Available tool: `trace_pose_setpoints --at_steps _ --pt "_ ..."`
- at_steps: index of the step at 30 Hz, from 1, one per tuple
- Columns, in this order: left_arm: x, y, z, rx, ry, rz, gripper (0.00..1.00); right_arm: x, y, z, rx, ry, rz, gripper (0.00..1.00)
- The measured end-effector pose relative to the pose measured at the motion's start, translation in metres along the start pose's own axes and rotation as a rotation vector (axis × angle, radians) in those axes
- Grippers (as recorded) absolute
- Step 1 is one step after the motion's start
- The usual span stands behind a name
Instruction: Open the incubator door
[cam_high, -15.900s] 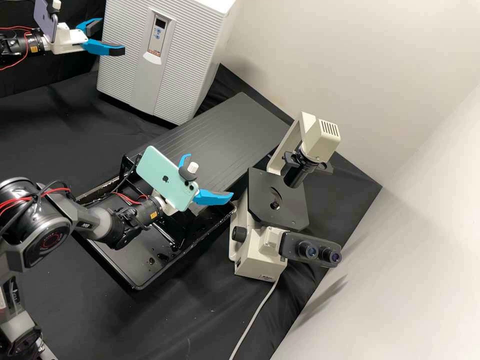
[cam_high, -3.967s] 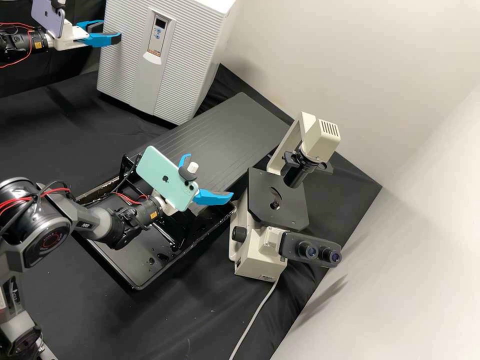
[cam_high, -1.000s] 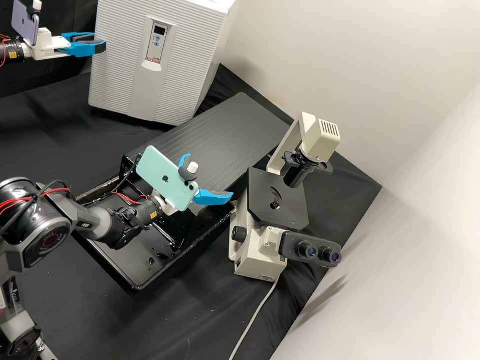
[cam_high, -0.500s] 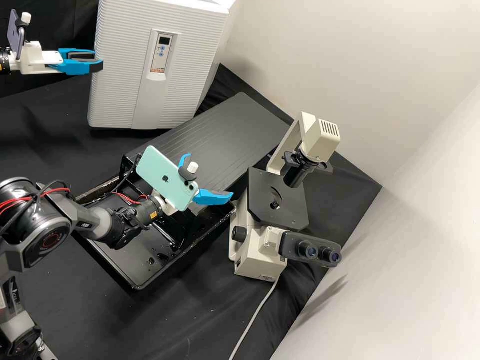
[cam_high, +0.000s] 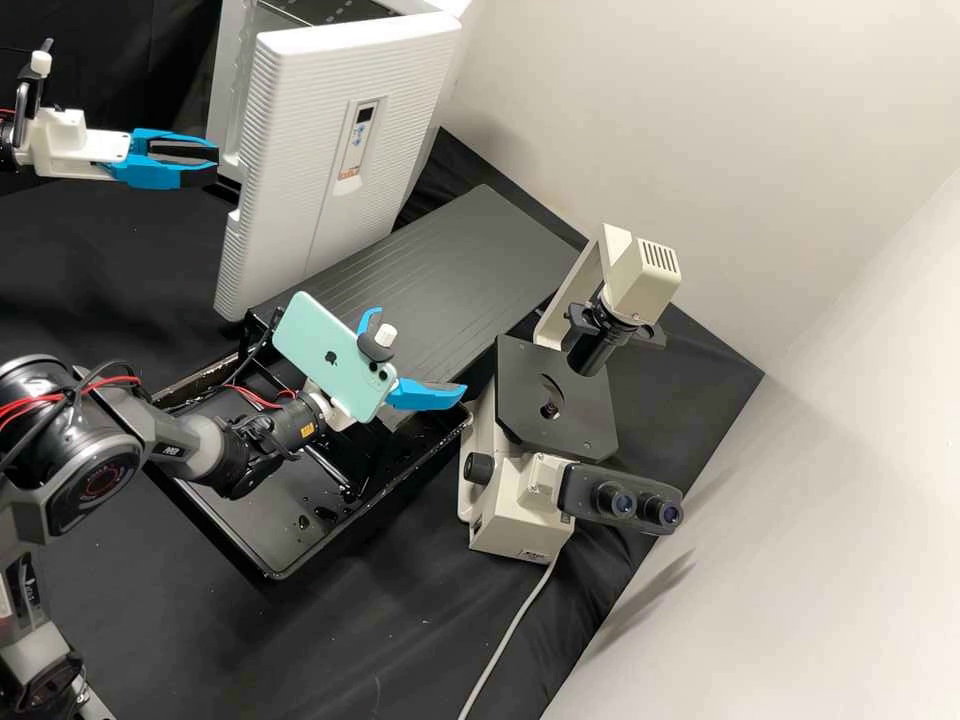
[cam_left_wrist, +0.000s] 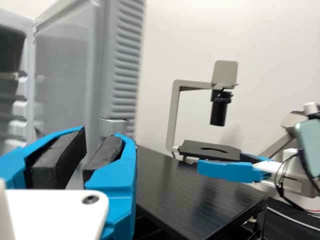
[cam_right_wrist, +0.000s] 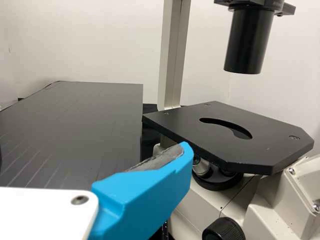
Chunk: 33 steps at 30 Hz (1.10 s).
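Left gripper (cam_high: 217, 167), one: fingers slightly parted, grasping nothing, near the door's free edge. Door (cam_high: 300, 150), white, ribbed: swung open from the incubator (cam_high: 236, 20), at the counter's (cam_high: 100, 260) far edge. Board (cam_high: 480, 240), black: between incubator and microscope (cam_high: 520, 500). Right gripper (cam_high: 422, 350), one: fingers wide apart, just beside the microscope.

This is a laboratory: a microscope (cam_high: 565, 430) with two eyepieces (cam_high: 638, 503) stands near the right edge of the black worktop (cam_high: 430, 610) in the high view, and by its far edge stands a white incubator (cam_high: 444, 100) with a small control panel (cam_high: 357, 142) on its ridged, open door (cam_high: 295, 150).
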Motion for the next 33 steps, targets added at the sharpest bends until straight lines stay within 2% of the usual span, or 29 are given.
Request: trace_pose_setpoints --at_steps 12,27,33 --pt "0.0009 -0.0004 0.0015 -0.001 -0.007 0.000 0.00 0.0000 0.0000 0.0000 0.000 0.000 0.000 1.00" --pt "0.0005 0.0018 -0.0008 -0.019 0.019 0.030 0.00 0.0000 0.0000 0.0000 0.000 0.000 0.000 1.00" --pt "-0.0015 -0.0012 -0.0009 -0.027 0.027 0.025 0.00 0.0000 0.0000 0.0000 0.000 0.000 0.000 1.00"
